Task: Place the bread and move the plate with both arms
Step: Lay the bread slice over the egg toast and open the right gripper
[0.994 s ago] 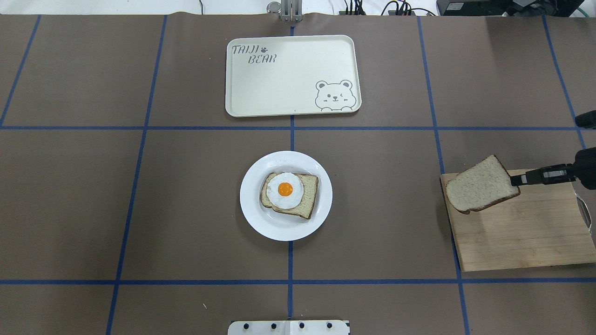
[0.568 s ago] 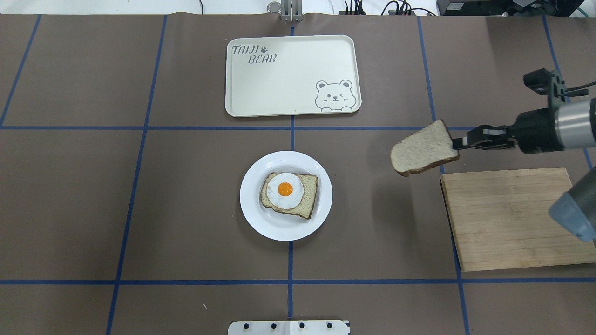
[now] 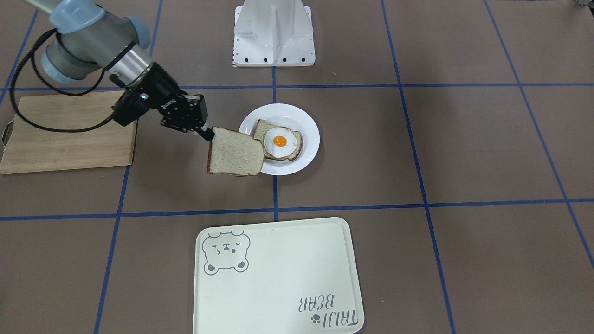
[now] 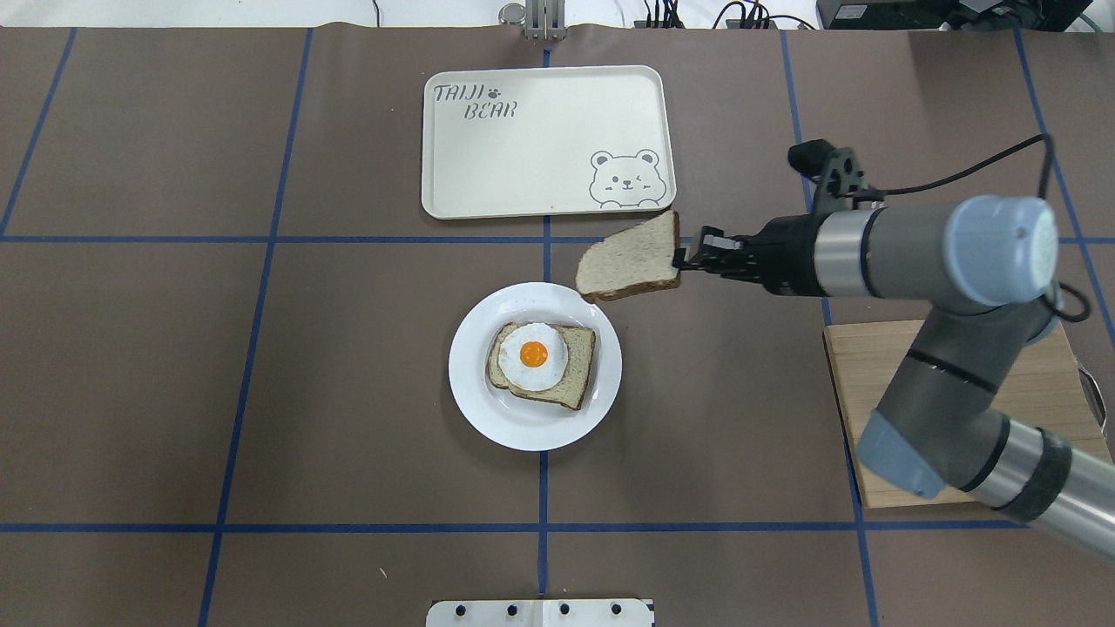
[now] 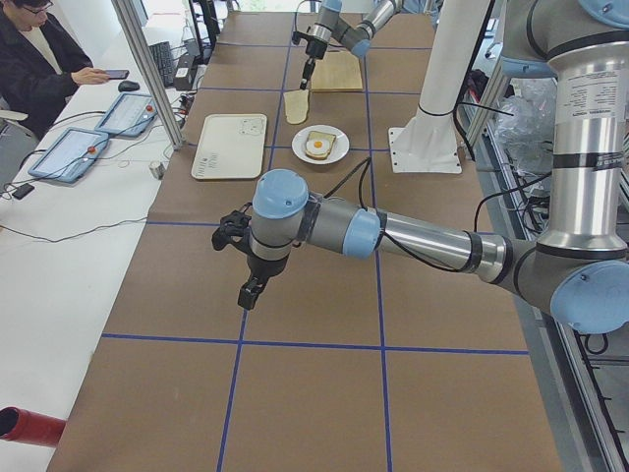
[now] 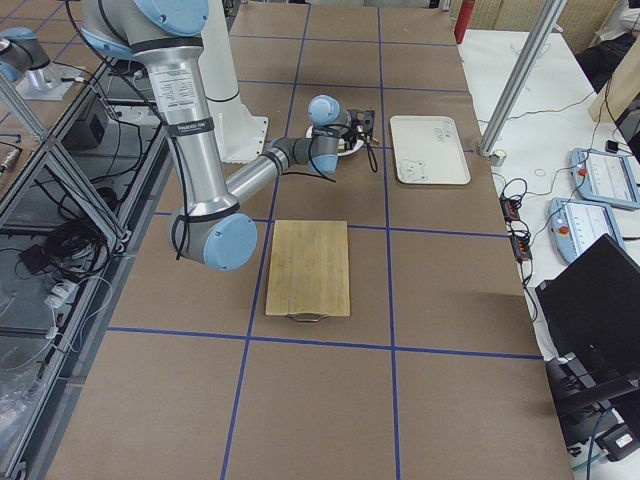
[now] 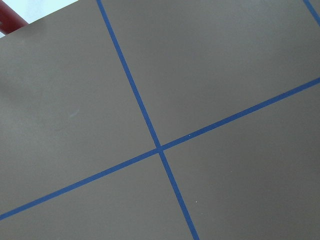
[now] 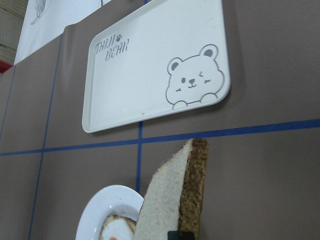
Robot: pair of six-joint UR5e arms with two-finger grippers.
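Observation:
My right gripper [image 4: 684,259] is shut on the crust edge of the plain bread [image 4: 629,259] and holds it in the air, tilted, over the far right rim of the white plate [image 4: 470,392]. The plate carries a second slice topped with a fried egg [image 4: 540,357]. In the front-facing view the right gripper [image 3: 208,133] holds the bread [image 3: 234,153] beside the plate [image 3: 306,125]. The right wrist view shows the bread [image 8: 175,200] edge-on. My left gripper [image 5: 251,292] hangs over bare table far from the plate. I cannot tell whether it is open or shut.
A cream rectangular tray with a bear drawing [image 4: 540,139] lies beyond the plate. A wooden cutting board [image 4: 1054,409] lies at the right, under my right arm. The robot base [image 3: 274,32] stands at the near edge.
My right gripper has carried the bread up off the cutting board and leftward, from the table's right side to the plate's far right rim.

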